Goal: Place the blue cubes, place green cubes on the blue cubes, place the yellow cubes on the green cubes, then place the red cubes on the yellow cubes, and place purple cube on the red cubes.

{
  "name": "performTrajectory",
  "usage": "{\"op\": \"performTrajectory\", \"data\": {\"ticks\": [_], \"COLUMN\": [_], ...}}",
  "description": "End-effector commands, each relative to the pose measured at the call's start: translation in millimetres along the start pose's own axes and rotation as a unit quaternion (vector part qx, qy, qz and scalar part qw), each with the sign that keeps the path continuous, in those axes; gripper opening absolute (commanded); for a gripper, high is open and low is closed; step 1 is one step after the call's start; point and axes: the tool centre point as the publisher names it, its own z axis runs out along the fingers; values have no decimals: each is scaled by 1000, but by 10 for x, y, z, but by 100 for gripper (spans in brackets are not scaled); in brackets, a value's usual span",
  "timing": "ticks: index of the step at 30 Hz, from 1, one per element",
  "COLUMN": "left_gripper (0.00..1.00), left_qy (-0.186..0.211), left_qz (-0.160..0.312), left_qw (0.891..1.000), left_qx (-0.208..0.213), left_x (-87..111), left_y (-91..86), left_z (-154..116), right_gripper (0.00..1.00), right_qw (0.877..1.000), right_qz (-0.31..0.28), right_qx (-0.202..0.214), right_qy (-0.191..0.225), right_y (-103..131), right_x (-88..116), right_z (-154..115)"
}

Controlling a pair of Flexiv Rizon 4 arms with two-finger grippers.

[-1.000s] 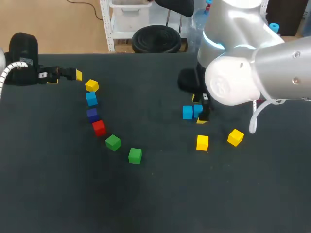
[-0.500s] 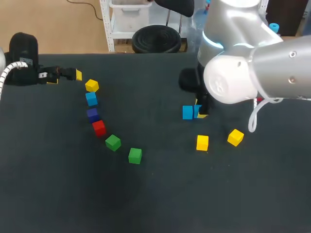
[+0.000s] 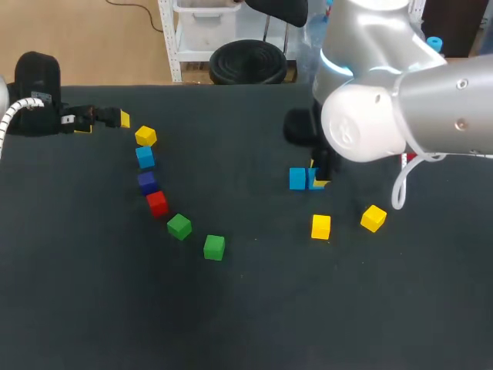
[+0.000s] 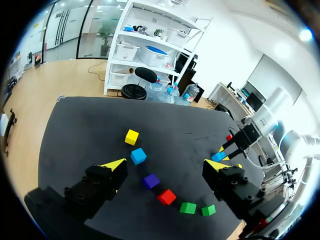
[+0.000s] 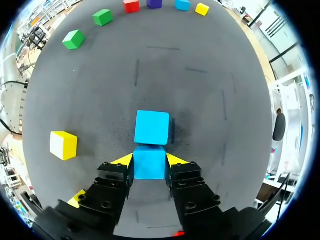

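Note:
A blue cube sits between the fingers of my right gripper, which is shut on it, both yellow tips pressing its sides. A second blue cube lies just to its left, touching it. In the head view this pair lies right of the table's middle: the free blue cube shows fully, the held one is half hidden by my right gripper. My left gripper rests open at the far left, holding nothing. Near it curves a row: yellow, blue, purple, red, two green cubes.
Two more yellow cubes lie in front of the blue pair. A bit of red peeks from behind my right arm. In the left wrist view my left gripper stands above the curved row of cubes.
My right gripper has shut on the blue cube that lay between its fingers. The left arm and the other cubes have stayed put.

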Motion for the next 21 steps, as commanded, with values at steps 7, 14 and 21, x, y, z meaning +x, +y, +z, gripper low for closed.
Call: {"op": "performTrajectory", "data": {"ticks": [7, 14, 21], "left_gripper": [100, 100, 100], "left_qy": [0, 0, 0], "left_qz": [0, 0, 0], "left_qw": [1000, 1000, 1000], "left_qx": [-1, -1, -1], "left_x": [-1, -1, -1], "left_y": [-3, -3, -3], "left_z": [-1, -1, -1], "right_gripper": [13, 13, 11], "right_qw": [1000, 1000, 1000], "right_qz": [7, 16, 26], "right_qx": [-6, -9, -10], "right_qy": [0, -1, 3], "right_y": [10, 24, 28], "right_x": [21, 40, 44], "right_z": [5, 16, 45]}}
